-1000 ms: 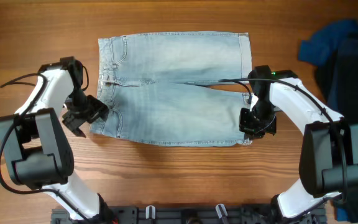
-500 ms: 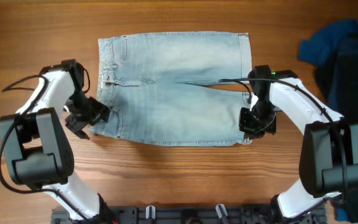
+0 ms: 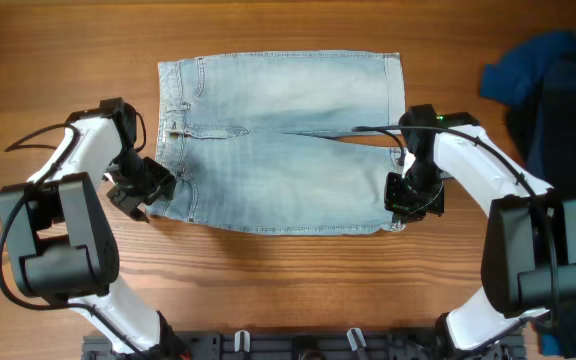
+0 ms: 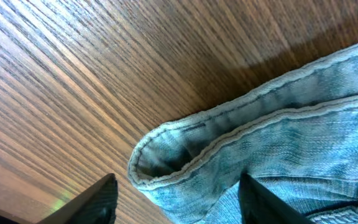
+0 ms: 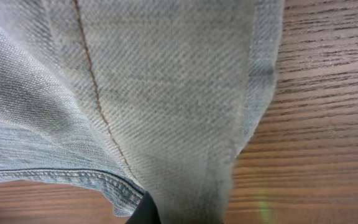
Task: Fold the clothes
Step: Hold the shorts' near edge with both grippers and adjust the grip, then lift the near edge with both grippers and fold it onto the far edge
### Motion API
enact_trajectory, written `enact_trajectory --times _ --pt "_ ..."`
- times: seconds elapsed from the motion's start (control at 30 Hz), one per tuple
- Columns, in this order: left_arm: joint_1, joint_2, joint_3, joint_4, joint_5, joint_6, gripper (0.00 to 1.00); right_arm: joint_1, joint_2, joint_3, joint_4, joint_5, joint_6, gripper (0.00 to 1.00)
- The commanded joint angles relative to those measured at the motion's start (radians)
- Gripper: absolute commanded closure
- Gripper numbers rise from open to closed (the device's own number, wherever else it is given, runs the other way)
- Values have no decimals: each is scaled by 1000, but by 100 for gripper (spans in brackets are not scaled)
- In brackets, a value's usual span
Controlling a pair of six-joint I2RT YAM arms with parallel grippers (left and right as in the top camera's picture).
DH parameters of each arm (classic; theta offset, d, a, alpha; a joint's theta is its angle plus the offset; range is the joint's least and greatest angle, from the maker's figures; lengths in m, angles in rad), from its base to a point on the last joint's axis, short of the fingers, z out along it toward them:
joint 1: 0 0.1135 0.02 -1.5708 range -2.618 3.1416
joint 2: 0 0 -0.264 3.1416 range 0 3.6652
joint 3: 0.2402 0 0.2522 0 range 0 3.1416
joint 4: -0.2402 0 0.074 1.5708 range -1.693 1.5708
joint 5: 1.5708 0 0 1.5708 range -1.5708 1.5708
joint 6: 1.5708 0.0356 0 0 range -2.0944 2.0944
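The light blue denim shorts (image 3: 278,140) lie flat on the wooden table, waistband to the left, leg hems to the right. My left gripper (image 3: 146,195) is open at the near left waistband corner; in the left wrist view its two fingers (image 4: 178,190) stand either side of the curled waistband corner (image 4: 185,155). My right gripper (image 3: 408,200) is at the near right leg hem. In the right wrist view the denim (image 5: 166,93) drapes over the jaws (image 5: 166,214), which are shut on the hem; one dark finger shows below the cloth.
A heap of dark blue garments (image 3: 553,90) lies at the right edge of the table. Bare wood table (image 3: 288,270) shows in front of the shorts and at the far left.
My left gripper has edged slightly toward the near side, closer onto the waistband corner. The right arm and the shorts have not visibly moved.
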Motion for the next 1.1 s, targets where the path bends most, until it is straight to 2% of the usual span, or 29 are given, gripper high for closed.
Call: enact_trajectory --times 0.0,0.13,0.27,0.4,0.5,0.77,1.07 --pt "4 8 -13 12 -8 -11 43 2 -18 18 6 21 -9 96" --pt "4 8 -46 48 -10 -13 62 2 -18 18 14 21 -3 96" --pt "4 8 -47 32 -10 -11 96 2 -18 18 13 19 -1 96" --pt "4 7 -34 -24 -5 -6 96 2 -18 19 -2 -25 10 96" --pt "4 -1 40 -113 0 65 96 2 -18 31 -44 -60 13 96" --pt "4 -43 280 -256 -3 66 96 -11 -18 237 -201 -51 16 96" --pt "4 -49 504 -273 -2 65 96 -201 -18 404 -269 -125 39 96"
